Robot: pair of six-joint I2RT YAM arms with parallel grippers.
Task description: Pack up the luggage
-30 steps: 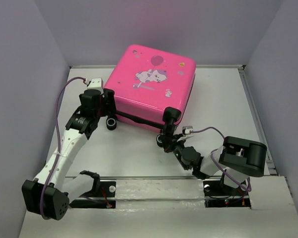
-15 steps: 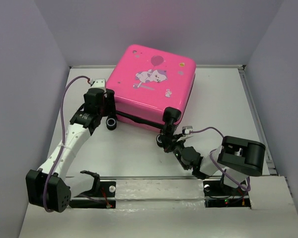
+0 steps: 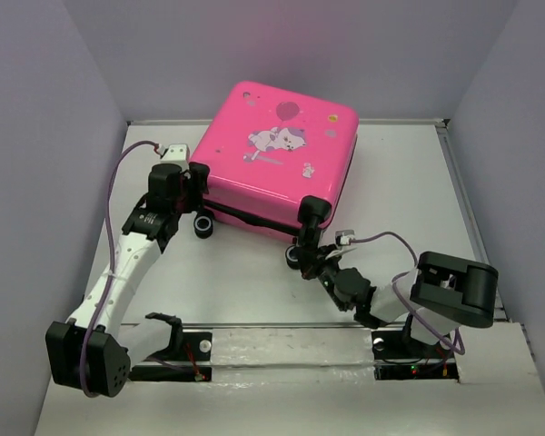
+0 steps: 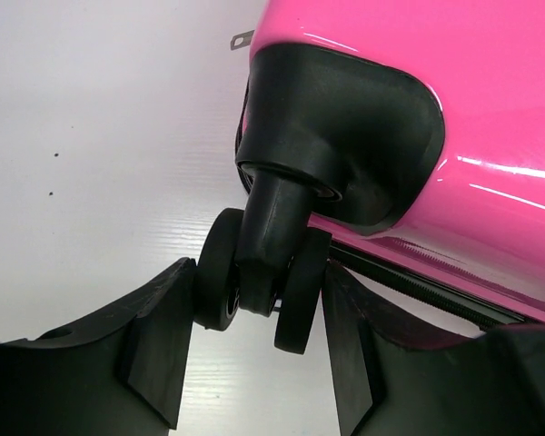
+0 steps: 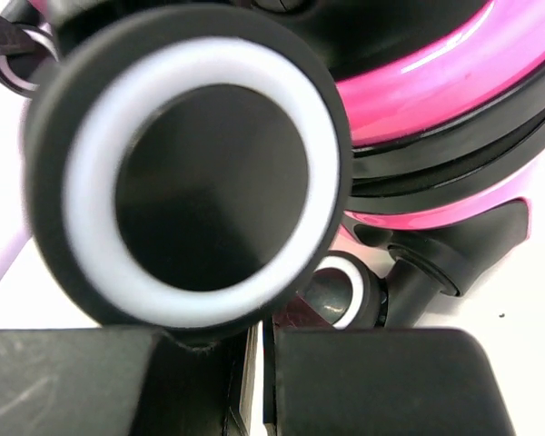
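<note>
The hot-pink hard-shell suitcase (image 3: 282, 145) lies flat and zipped shut on the white table (image 3: 409, 200), its printed shell facing up, with a cartoon animal (image 3: 277, 141) and a balloon (image 3: 288, 111) on it; it is turned slightly askew, and its wheeled edge faces the arms' bases.

The left gripper (image 4: 259, 277) sits at the suitcase's near-left corner; its two black fingers (image 4: 159, 336) stand apart on either side of the twin caster wheel (image 4: 220, 272) there, each very close against an outer disc; whether they are pressing on the wheel cannot be told. The wheel hangs from a black corner housing (image 4: 363, 136) on the pink shell; the black zip line (image 4: 409, 282) runs away from it along the suitcase's edge.

The right gripper (image 5: 259, 338) is at the suitcase's near-right corner, low by the table; its fingers are drawn together, with only a thin slit between them, and nothing can be made out in that slit. A black caster wheel with a white ring (image 5: 186, 168) fills the right wrist view just beyond the fingertips; a second white-ringed disc (image 5: 345, 291) shows behind it, under the suitcase's black trim.

A purple cable (image 3: 116, 177) loops off the left arm, to the left of the suitcase.
</note>
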